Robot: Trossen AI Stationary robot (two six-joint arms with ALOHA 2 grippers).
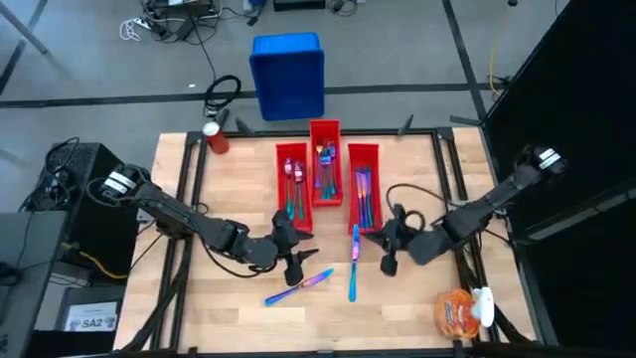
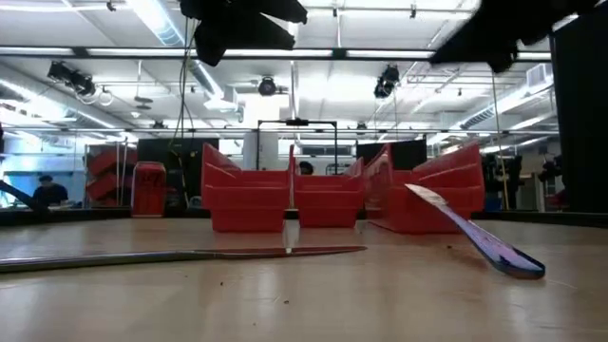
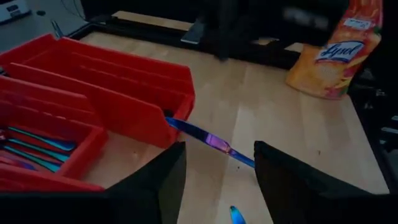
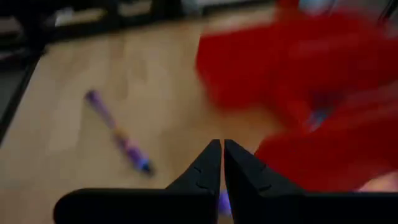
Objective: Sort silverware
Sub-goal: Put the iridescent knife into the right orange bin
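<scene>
Three long red bins (image 1: 325,164) stand side by side at the table's far middle, with silverware (image 1: 363,194) lying in them. One iridescent knife (image 3: 211,140) leans with its blade end on the near end of the right bin (image 3: 143,106) and its handle on the table (image 2: 518,264). A second piece (image 1: 299,285) lies flat near the front. My left gripper (image 3: 217,171) hovers open just left of the leaning knife (image 1: 354,261). My right gripper (image 4: 222,149) is to the right of that knife, shut, with nothing visible between its fingertips.
An orange Lysol bottle (image 1: 459,310) stands at the near right corner. A red can (image 1: 216,137) stands at the far left corner. A blue crate (image 1: 288,75) sits on the floor beyond the far edge. Bare wood lies left and right of the bins.
</scene>
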